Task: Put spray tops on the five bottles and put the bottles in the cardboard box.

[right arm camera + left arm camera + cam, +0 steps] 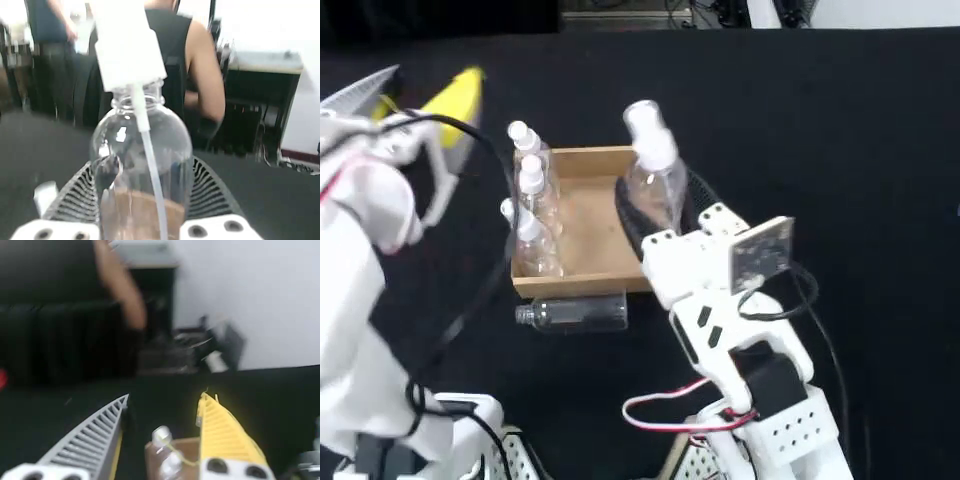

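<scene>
Currently: right gripper [655, 205] clamped on a capped bottle [653, 165], held upright over the right side of the cardboard box [582, 275]. Three capped bottles [535, 225] stand inside along its left wall. One uncapped bottle [575, 314] lies on the worktop [840, 120], just beside the box's near wall. Left gripper [165, 405] raised, fingers apart.

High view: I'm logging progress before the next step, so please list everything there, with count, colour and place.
box: one, brown cardboard, mid-table
capped bottles: three, clear with white tops, upright in the box along one wall
held bottle: one, clear with a white top, upright above the box's opposite edge
bare bottle: one, clear, no top, lying on the table against the box's near wall
table: one, black
left pincer: yellow and grey, open, raised beside the box
right pincer: black, shut on the held bottle
</scene>
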{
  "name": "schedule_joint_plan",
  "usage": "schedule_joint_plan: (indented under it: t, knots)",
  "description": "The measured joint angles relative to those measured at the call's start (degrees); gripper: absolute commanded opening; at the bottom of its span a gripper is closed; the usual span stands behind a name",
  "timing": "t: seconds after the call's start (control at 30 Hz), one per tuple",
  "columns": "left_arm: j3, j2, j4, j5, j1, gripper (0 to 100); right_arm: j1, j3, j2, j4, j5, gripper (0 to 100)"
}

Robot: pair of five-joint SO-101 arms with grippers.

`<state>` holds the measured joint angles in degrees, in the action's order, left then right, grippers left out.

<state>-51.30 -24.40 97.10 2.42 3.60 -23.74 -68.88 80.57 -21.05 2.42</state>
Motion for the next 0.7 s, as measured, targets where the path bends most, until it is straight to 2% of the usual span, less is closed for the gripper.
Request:
schedule_joint_plan:
  t: [0.17, 0.27, 0.37, 0.47, 0.7]
  knots:
    - [14.9, 0.2, 0.2, 0.1, 15.6, 20, 1.3, -0.1, -12.3, 10.5, 3.8, 1.1]
    - [26.8, 0.2, -2.6, 0.2, 21.6, 20, 1.3, -0.1, -21.5, 19.3, 4.2, 1.1]
    - [38.9, 0.3, -7.8, 0.2, 26.3, 20, 1.6, -0.1, -31.3, 27.7, 4.2, 1.1]
    - [49.8, 0.3, -13.0, 0.2, 30.2, 20, 1.4, -0.1, -39.1, 31.6, 4.2, 1.1]
    - [74.0, -1.8, -29.5, -4.5, 35.0, 20, 1.5, -0.1, -46.2, 39.6, 4.2, 1.0]
